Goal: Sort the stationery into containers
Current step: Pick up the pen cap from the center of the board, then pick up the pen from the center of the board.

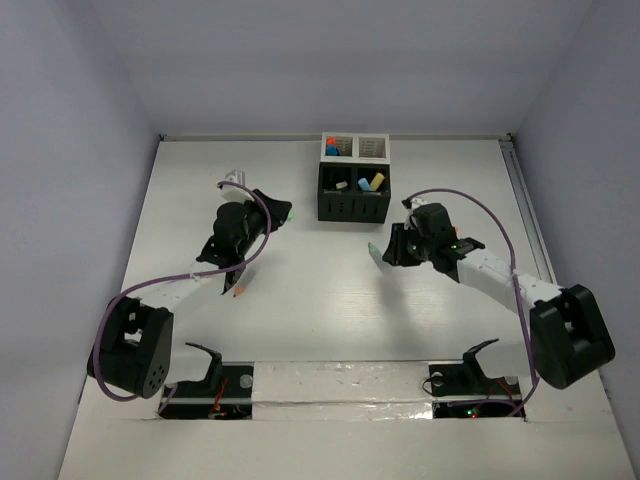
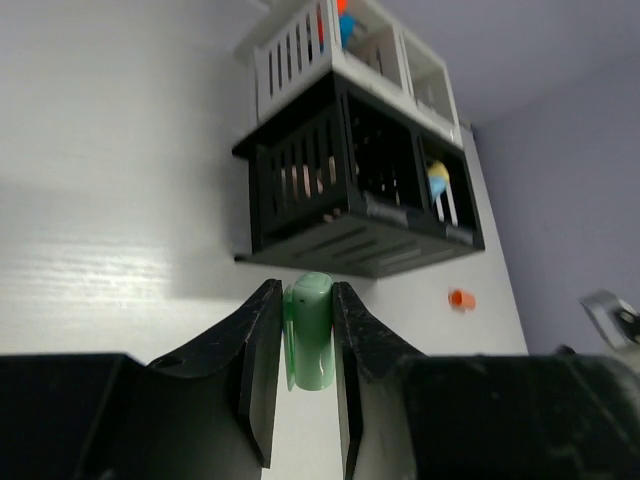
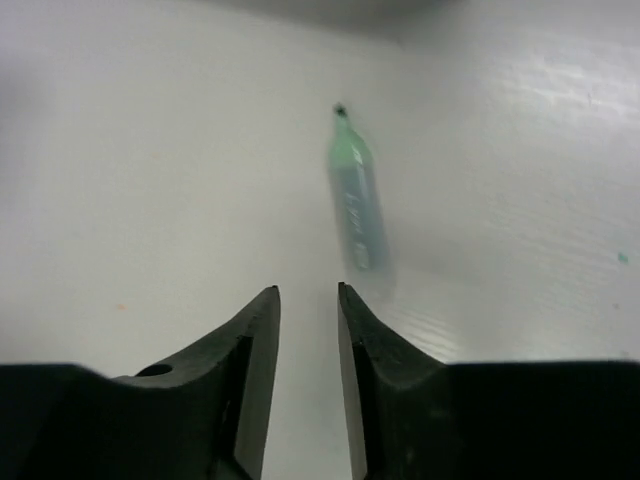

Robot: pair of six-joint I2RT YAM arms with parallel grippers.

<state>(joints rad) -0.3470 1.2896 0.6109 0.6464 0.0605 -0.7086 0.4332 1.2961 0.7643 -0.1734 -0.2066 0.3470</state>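
Near the organizer (image 2: pixel 300 185), left tool (image 2: pixel 305 300) clamps one green highlighter (image 2: pixel 312 345); right tool (image 3: pixel 305 300) apart, empty.

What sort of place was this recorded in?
Probably a lab test cell: a white table boxed in by plain walls, a left arm and right arm bolted at its near edge, one slotted organizer.

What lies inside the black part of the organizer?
In the black part, the left compartment holds a small pale item; the right one holds a yellow piece and a blue piece. The walls hide anything lower down.
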